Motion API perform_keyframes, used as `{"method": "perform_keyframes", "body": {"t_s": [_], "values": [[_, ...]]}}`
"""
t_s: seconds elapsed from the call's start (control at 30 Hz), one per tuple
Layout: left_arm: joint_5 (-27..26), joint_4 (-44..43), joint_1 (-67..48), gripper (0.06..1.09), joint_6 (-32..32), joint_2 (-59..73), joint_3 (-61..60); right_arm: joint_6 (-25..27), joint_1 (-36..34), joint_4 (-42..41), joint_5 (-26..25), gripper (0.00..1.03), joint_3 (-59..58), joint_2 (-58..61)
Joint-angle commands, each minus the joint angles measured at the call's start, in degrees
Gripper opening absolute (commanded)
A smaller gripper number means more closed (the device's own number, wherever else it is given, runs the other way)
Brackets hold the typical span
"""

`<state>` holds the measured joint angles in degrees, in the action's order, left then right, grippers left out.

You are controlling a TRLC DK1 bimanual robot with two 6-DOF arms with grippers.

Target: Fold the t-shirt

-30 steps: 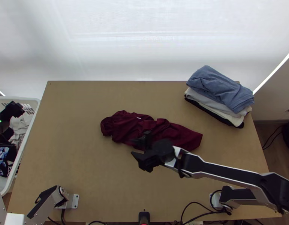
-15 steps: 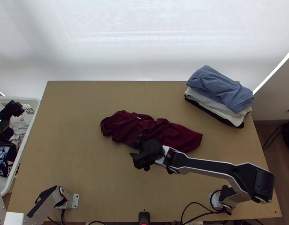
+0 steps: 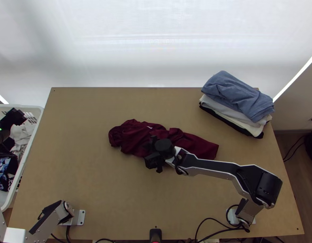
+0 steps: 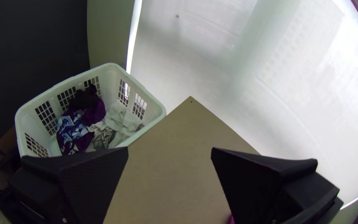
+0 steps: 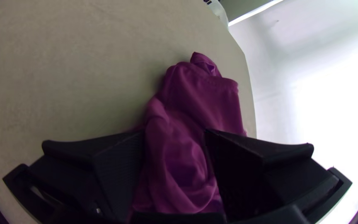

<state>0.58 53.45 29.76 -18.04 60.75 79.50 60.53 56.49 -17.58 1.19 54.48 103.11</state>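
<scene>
- Since the earlier frame, your right arm's black gripper (image 3: 149, 153) has shifted slightly up the top view, farther over the crumpled maroon cloth t-shirt (image 3: 188, 143).
- You have that hand released, fingers spread wide, with maroon folds between them in its wrist view.
- The t-shirt lies bunched lengthwise across the middle of the top view (a small white mark shows on it).
- Your left arm's black gripper (image 3: 19, 117) is at the left edge, by the white plastic basket (image 3: 37, 110), its fingers parted too.
- You have a stack of folded clothes (image 3: 236, 97), blue on top, at upper right.
</scene>
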Motion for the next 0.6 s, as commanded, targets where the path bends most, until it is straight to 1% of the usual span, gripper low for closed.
{"method": "perform_keyframes", "body": {"t_s": [0.0, 0.2, 0.23, 0.3, 0.4, 0.43, 0.47, 0.5, 0.53, 0.57], "values": [[-0.58, -0.54, 0.48, 1.03, -0.68, 0.33, 0.48, 1.34, -0.06, -1.14, 0.74, 0.61, 1.95, 0.78], [-0.58, -0.54, 0.65, 1.03, -0.68, 0.33, 0.39, 1.17, 0.82, -1.14, 0.74, 0.61, 3.00, 0.60], [-0.58, -0.54, 0.65, 1.03, -0.68, 0.33, 0.30, 1.17, 0.99, -1.14, 0.83, 0.55, 3.27, 0.60], [-0.58, -0.54, 0.74, 1.03, -0.68, 0.33, 0.12, 1.17, 1.08, -1.14, 0.83, 0.48, 3.62, 0.95], [-0.58, -0.54, 0.83, 1.03, -0.68, 0.33, 0.12, 1.25, 1.17, -1.14, 0.74, 0.48, 4.06, 1.74], [-0.58, -0.54, 0.92, 1.03, -0.68, 0.33, 0.12, 1.25, 1.17, -1.14, 0.83, 0.46, 4.06, 1.83], [-0.58, -0.54, 1.09, 1.03, -0.68, 0.33, 0.21, 1.17, 1.25, -1.14, 0.83, 0.38, 3.97, 1.83], [-0.58, -0.54, 1.27, 1.03, -0.59, 0.33, 0.21, 1.25, 1.25, -1.14, 0.83, 0.26, 3.97, 1.83], [-0.58, -0.54, 1.27, 1.03, -0.59, 0.33, 0.21, 1.25, 1.25, -1.14, 0.92, 0.18, 3.88, 1.83], [-0.58, -0.54, 1.53, 1.03, -0.50, 0.33, 0.21, 1.25, 1.25, -1.14, 0.92, 0.16, 3.88, 1.83]]}}
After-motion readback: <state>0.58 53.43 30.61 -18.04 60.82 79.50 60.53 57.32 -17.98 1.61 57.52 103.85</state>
